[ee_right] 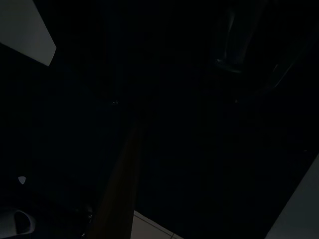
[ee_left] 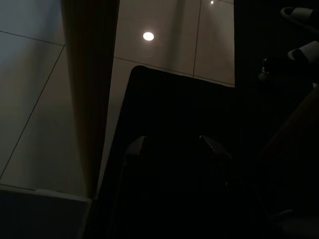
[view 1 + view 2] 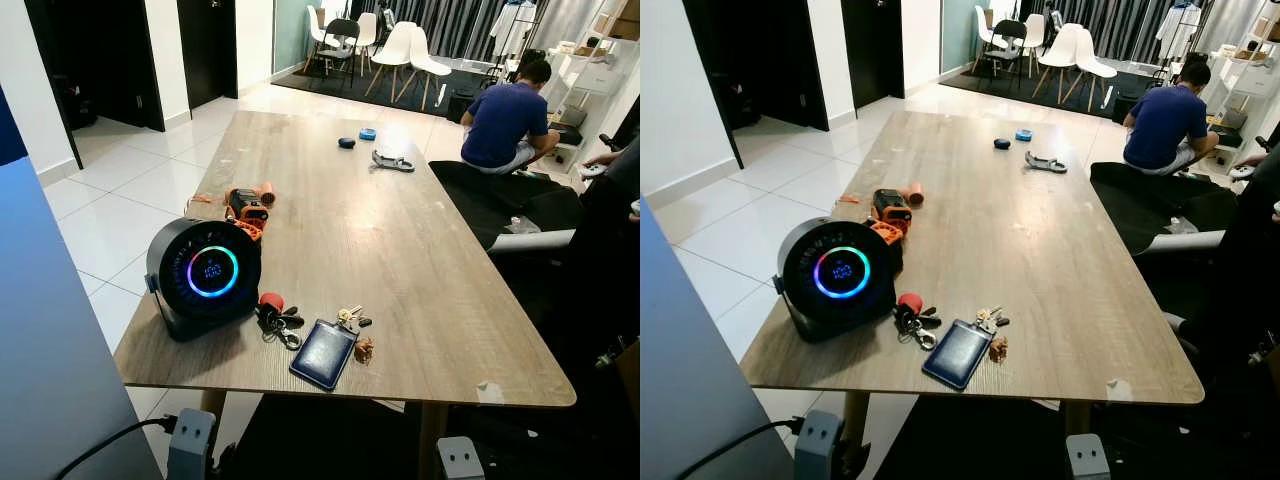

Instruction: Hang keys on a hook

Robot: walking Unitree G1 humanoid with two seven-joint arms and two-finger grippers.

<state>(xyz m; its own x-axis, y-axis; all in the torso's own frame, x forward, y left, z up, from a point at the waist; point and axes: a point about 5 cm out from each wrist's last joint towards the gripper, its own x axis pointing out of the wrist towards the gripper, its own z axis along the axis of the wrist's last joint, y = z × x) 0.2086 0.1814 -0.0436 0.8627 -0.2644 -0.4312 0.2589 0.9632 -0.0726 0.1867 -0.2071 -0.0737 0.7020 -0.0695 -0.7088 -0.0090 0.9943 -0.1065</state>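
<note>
A bunch of keys (image 3: 350,317) with silver keys and a small brown charm (image 3: 363,349) lies near the front edge of the long wooden table (image 3: 400,240). Beside it, nearer the fan, lies a second bunch (image 3: 278,319) with a red fob and black keys. A dark blue wallet (image 3: 323,353) rests between the two. Both my arms hang below the table edge: the left arm (image 3: 190,440) and the right arm (image 3: 458,460). The left wrist view is dim and looks down at floor tiles and a table leg (image 2: 89,99). The right wrist view is almost black.
A round black fan with a glowing ring (image 3: 205,272) stands at the front left. Behind it lie orange and black tools (image 3: 247,208). Small items (image 3: 392,160) lie at the far end. A person in a blue shirt (image 3: 505,125) sits on the floor beyond black seating (image 3: 510,205).
</note>
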